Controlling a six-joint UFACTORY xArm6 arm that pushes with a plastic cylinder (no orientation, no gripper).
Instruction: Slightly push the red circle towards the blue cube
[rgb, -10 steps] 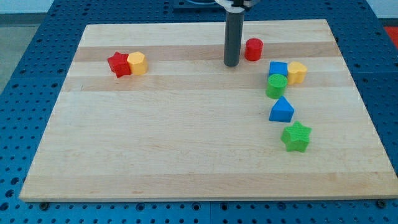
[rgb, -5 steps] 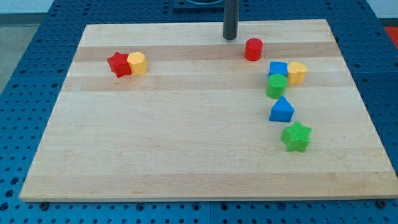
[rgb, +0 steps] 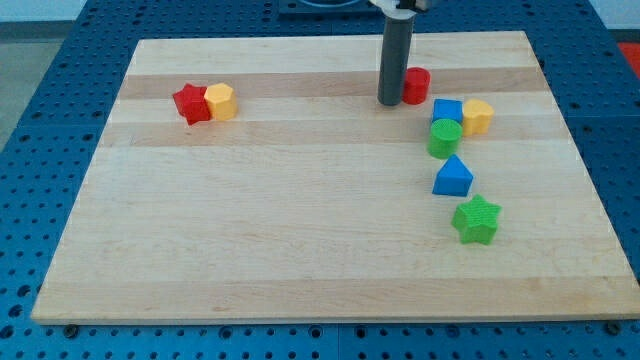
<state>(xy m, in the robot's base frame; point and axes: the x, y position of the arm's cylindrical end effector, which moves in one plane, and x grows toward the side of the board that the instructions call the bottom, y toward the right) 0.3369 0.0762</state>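
The red circle (rgb: 417, 86) stands near the view's top right of the wooden board (rgb: 300, 250). My tip (rgb: 391, 101) is against its left side, and the rod hides part of it. The blue cube (rgb: 447, 111) lies just below and to the right of the red circle, a small gap apart. A green cylinder (rgb: 444, 138) touches the blue cube's lower edge and a yellow block (rgb: 478, 116) touches its right side.
A blue triangle (rgb: 453, 177) and a green star (rgb: 476, 220) lie below the green cylinder. A red star (rgb: 191, 103) and a yellow block (rgb: 221, 101) touch each other at the view's upper left.
My tip went up toward the view's top, then came down to the red circle's left side. The red circle has shifted slightly right and down, toward the blue cube.
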